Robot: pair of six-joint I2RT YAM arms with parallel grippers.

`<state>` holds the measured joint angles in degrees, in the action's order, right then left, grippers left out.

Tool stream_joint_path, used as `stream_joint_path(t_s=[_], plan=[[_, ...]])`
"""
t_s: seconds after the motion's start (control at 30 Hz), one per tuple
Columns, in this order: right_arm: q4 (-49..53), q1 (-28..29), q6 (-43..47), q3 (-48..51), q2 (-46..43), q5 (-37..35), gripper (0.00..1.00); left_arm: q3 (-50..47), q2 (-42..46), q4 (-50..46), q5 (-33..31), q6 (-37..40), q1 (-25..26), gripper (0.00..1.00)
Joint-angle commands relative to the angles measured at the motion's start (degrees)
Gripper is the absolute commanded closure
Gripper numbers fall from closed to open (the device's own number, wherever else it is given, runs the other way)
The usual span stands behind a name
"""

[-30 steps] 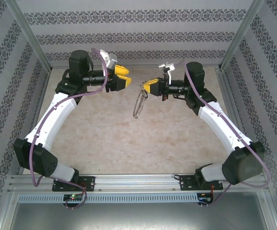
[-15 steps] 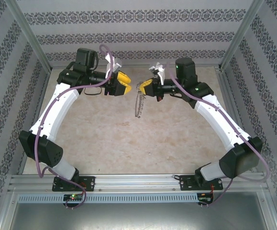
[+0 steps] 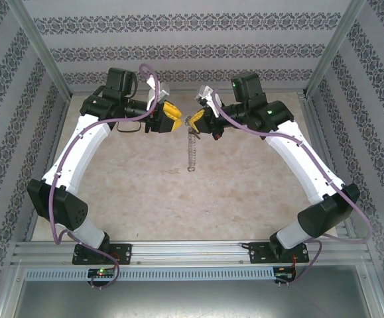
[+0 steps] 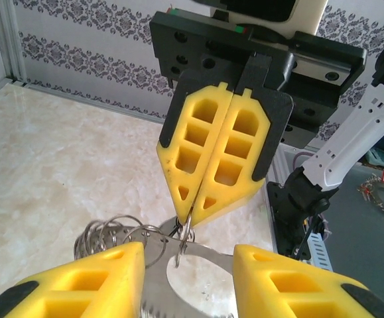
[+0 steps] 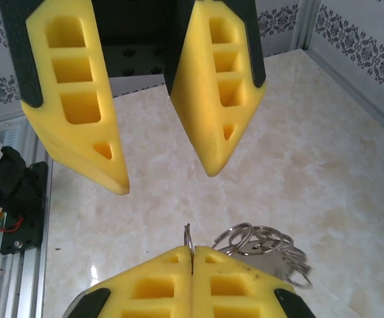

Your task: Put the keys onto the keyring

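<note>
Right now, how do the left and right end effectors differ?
The left end effector is open, with a clear gap; the right end effector is shut tight. The left end effector holds nothing; the right end effector pinches the hanging keyring. Both are yellow-padded and face each other.

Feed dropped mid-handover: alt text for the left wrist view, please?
The right fingers, pressed shut, point toward the camera and pinch a thin wire of the silvery keyring, with a bunch of small rings beside it. The left fingers stand open on either side of it, over the marbled table.
</note>
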<state>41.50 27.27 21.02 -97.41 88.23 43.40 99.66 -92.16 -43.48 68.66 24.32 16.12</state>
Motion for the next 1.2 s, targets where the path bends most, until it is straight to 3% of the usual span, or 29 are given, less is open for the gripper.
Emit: stream_joint_path(t_s=[0.0,0.67,1.1,1.17], plan=[[1.89,0.67,2.35,-2.87,0.40,-0.05,1.00,0.35,-0.56,-3.09,2.42,2.68,0.47,0.61],[1.66,1.29,2.32,-4.02,1.78,1.87,1.00,2.79,-4.61,-2.53,6.59,2.77,3.06,0.63],[1.40,1.38,2.13,-4.16,1.95,1.69,1.00,2.74,-4.97,-1.88,7.02,2.67,3.78,0.98],[1.40,1.39,2.11,-4.31,2.10,1.73,1.00,2.71,-4.88,-1.70,7.18,2.68,3.81,1.00]])
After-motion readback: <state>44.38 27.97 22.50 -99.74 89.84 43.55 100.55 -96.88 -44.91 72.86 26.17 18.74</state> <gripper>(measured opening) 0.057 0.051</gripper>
